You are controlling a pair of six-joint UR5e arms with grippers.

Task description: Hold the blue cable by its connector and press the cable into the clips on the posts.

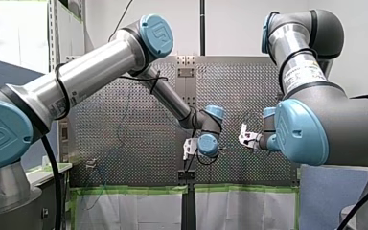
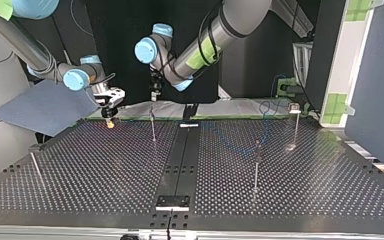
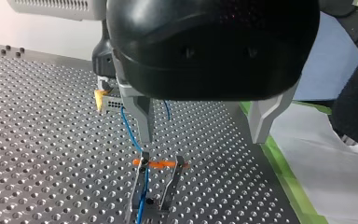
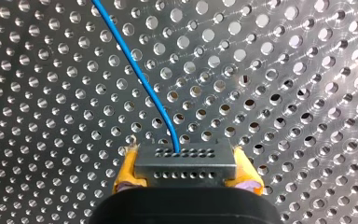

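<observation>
Blue cable (image 4: 142, 79) leaves the grey connector (image 4: 184, 163), which our right gripper (image 4: 186, 173) has clamped btwn its yellow pads (image 4: 126, 175). We grip the block, not the wire, as the task asks, so we can steer w/o kinking it. In the top view that gripper sits upper left, low over the perforated table (image 2: 105, 170). The nearest post (image 2: 153, 125) stands just beside it, upper middle.

Our left gripper (image 3: 201, 139) hangs just above that post's clip (image 3: 157, 164), metal fingers spread wide & holding nothing. We judge it's placed there to push the wire down into the clip while the right one holds the connector end steady. The left wrist view shows the cable passing one finger, reaching the clip & running on down the post. Fully seated or not, we can't tell.

Other posts (image 2: 256, 165) stand centre right in the top view, well apart. Whether the cable already sits in their clips we can't tell either.
</observation>
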